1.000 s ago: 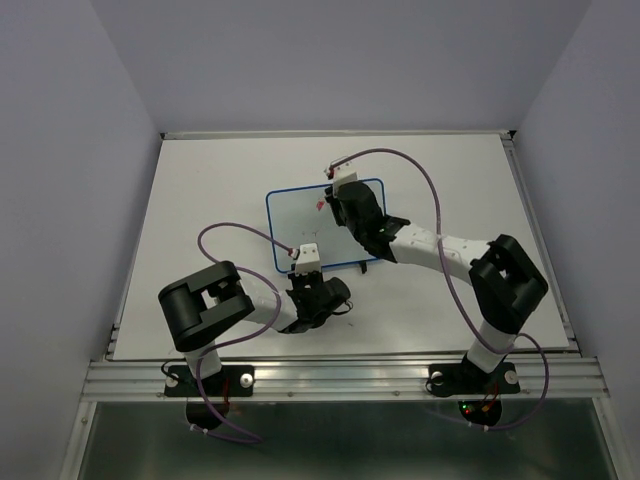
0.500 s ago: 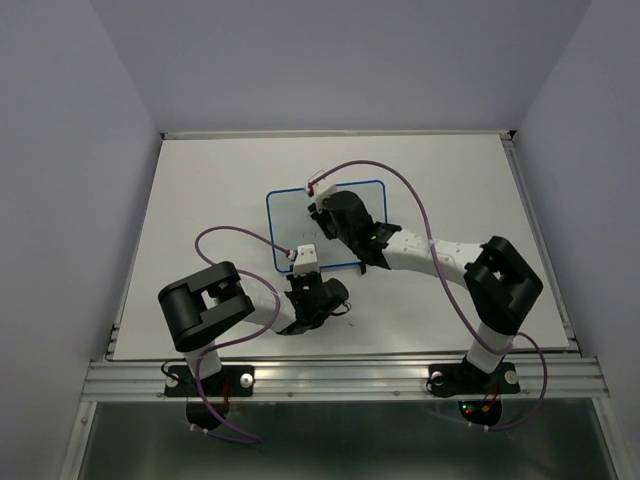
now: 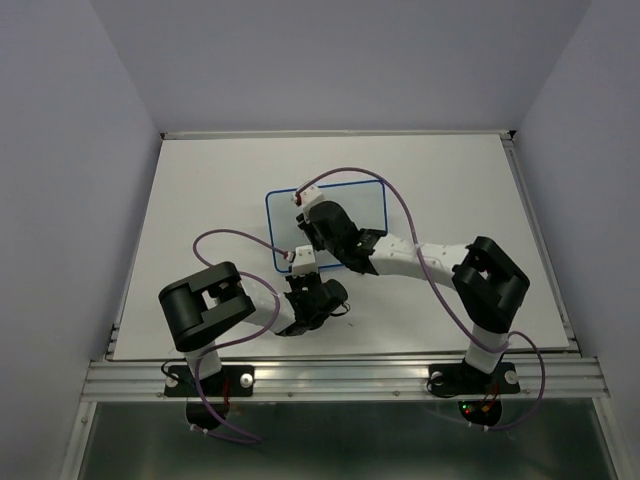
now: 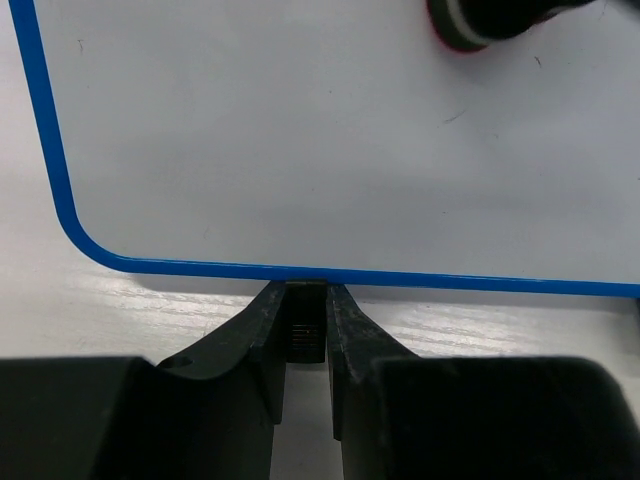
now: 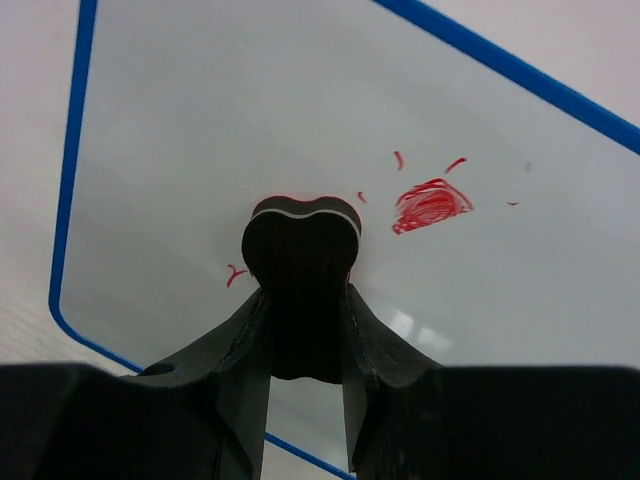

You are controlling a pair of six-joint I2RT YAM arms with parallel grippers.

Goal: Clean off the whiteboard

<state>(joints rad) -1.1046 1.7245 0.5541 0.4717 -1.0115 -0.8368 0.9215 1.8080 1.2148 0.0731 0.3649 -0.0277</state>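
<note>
The whiteboard (image 3: pixel 366 206) lies flat mid-table; it is white with a thin blue frame. My right gripper (image 3: pixel 312 232) is over its left half, shut on a black eraser (image 5: pixel 300 258) whose end rests on the board. A red scribble (image 5: pixel 430 203) and a few small red marks lie just right of the eraser. My left gripper (image 3: pixel 304 271) is at the board's near edge, shut on one small black foot (image 4: pixel 305 322) under the blue frame (image 4: pixel 200 267). The eraser tip also shows in the left wrist view (image 4: pixel 478 25).
The board sits on a large white tabletop (image 3: pixel 200 200) with grey walls around it. A metal rail (image 3: pixel 340 375) runs along the near edge by the arm bases. Purple cables (image 3: pixel 395 200) loop over each arm.
My right gripper has slid the eraser from the board's far right part leftward and nearer, across the board. The left gripper has stayed at the near edge.
</note>
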